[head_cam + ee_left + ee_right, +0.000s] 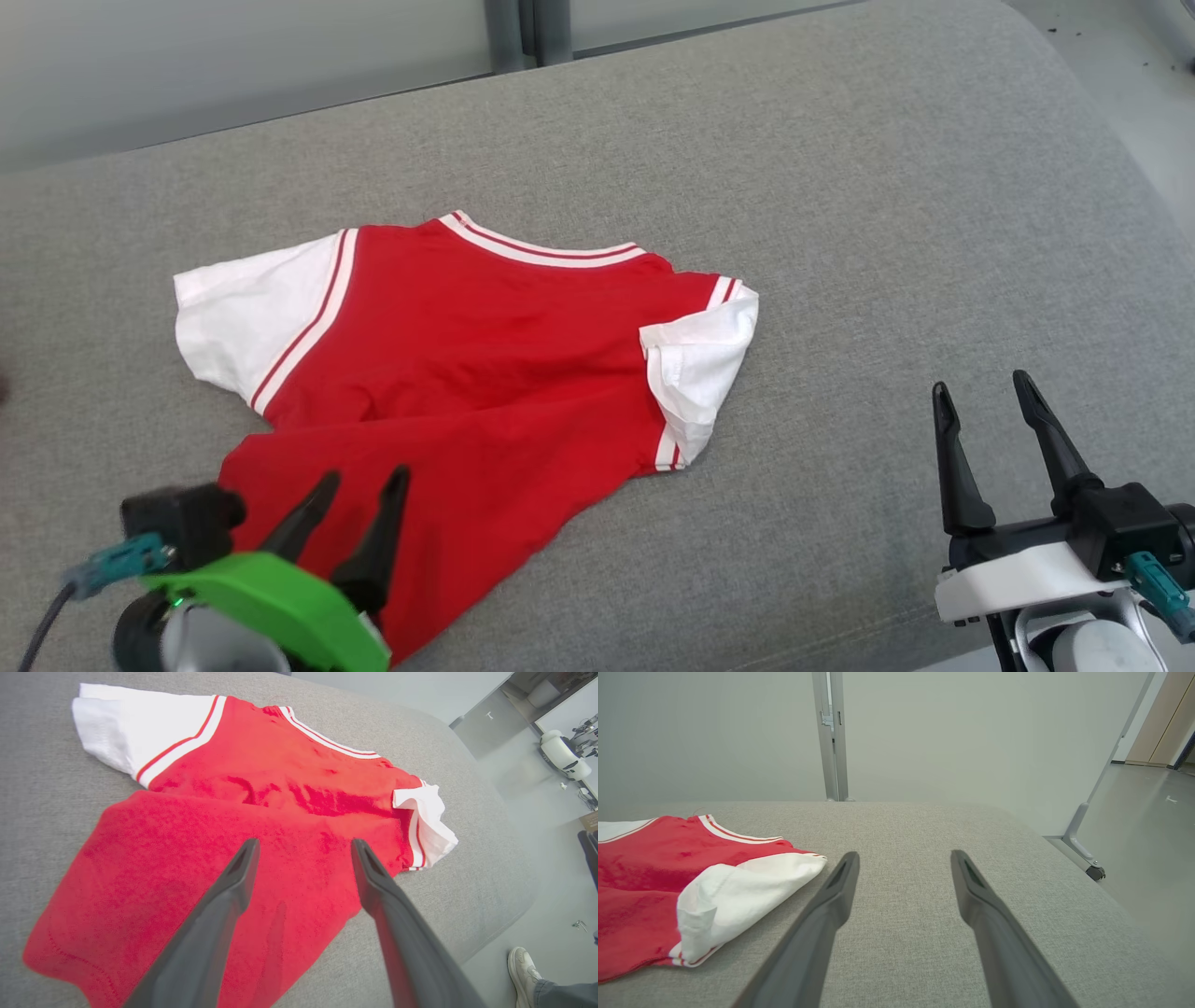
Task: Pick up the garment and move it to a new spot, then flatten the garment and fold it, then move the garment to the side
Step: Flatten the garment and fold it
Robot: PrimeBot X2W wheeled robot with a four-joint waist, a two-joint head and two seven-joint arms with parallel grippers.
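1. Grey woven upholstery point(840, 187) covers the broad padded surface before the robot, with a pale wall and one metal post point(527, 33) behind it.
2. One left gripper point(366, 474) shows at the lower left of the head view. Its two dark fingers are spread apart with nothing between them.
3. One garment point(467, 355), a red shirt with white striped trim, lies on the upholstery left of centre. Its near red panel lies directly under the left gripper's fingertips; they do not touch the cloth.
4. Two white sleeves belong to it: the flat sleeve point(247, 317) spreads out at the left, and the rumpled sleeve point(700, 364) is doubled over at the right.
5. One right gripper point(979, 382) stands at the lower right, fingers wide apart and empty, over bare upholstery. The garment lies well apart to its left, the rumpled sleeve being the nearest part.
6. One pale shoe point(521, 970) of a person rests on the floor beside the padded surface, in the left wrist view.
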